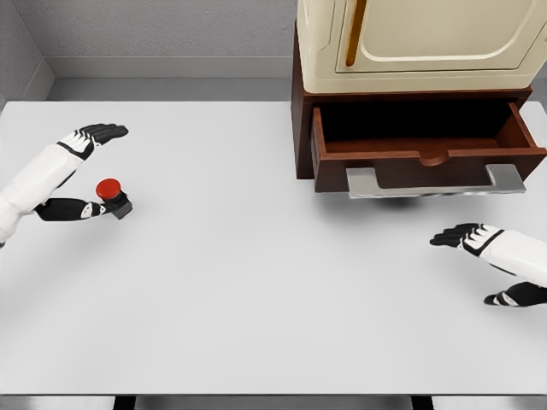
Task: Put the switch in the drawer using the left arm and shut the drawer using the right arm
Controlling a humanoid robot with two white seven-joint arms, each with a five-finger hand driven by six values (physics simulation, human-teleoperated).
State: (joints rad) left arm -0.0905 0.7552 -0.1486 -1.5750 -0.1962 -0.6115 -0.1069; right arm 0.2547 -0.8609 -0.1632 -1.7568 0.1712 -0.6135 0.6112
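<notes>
The switch point(114, 196), a small black box with a round red button on top, rests on the white table point(256, 282) at the far left. My left hand point(113, 169) is open around it: the thumb point(81, 208) reaches the switch's left side, while the fingers point(101, 133) are spread well behind it. The brown wooden drawer point(427, 154) stands pulled out at the upper right, its dark inside showing nothing and a silver handle point(436, 181) on its front. My right hand point(462, 269) hovers open below the drawer, holding nothing.
A cream cabinet point(419, 43) with a closed door sits on top of the brown drawer unit point(301, 128). Grey walls stand behind the table. The table's front edge runs along the bottom of the view.
</notes>
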